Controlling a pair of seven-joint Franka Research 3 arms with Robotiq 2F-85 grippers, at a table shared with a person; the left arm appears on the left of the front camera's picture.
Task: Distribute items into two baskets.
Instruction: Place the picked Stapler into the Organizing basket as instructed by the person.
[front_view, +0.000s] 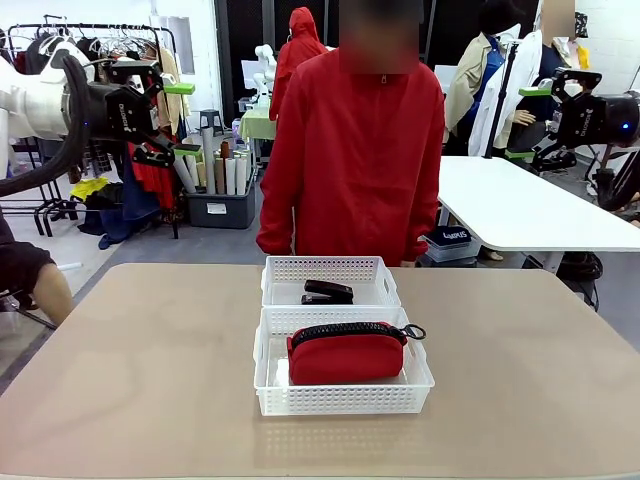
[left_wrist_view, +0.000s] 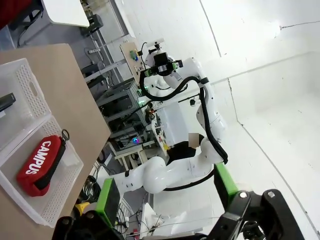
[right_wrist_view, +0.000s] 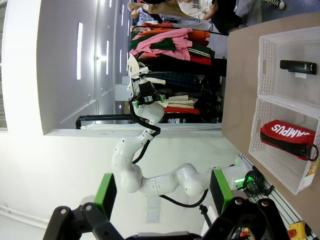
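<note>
Two white lattice baskets sit end to end at the table's middle. The nearer, larger basket (front_view: 340, 398) holds the red zip pouch (front_view: 345, 354), which stands upright. A black stapler (front_view: 328, 292) rests in the farther basket (front_view: 325, 268). My left gripper (front_view: 182, 118) hangs open high at the upper left, far from both baskets. High at the upper right, my right gripper (front_view: 527, 122) is open too. The left wrist view has open fingers (left_wrist_view: 167, 192), with the pouch (left_wrist_view: 42, 165) and stapler (left_wrist_view: 6, 102) far off. From the right wrist, my open gripper (right_wrist_view: 162, 192) sees the pouch (right_wrist_view: 287, 137) and stapler (right_wrist_view: 298, 65).
A person in a red jacket (front_view: 355, 150) stands at the table's far edge, just behind the baskets, arms down. A white table (front_view: 520, 205) stands at the back right. A clothes rack and a bin of rolls (front_view: 220, 190) are at the back left. Bare tan tabletop (front_view: 130, 380) surrounds the baskets.
</note>
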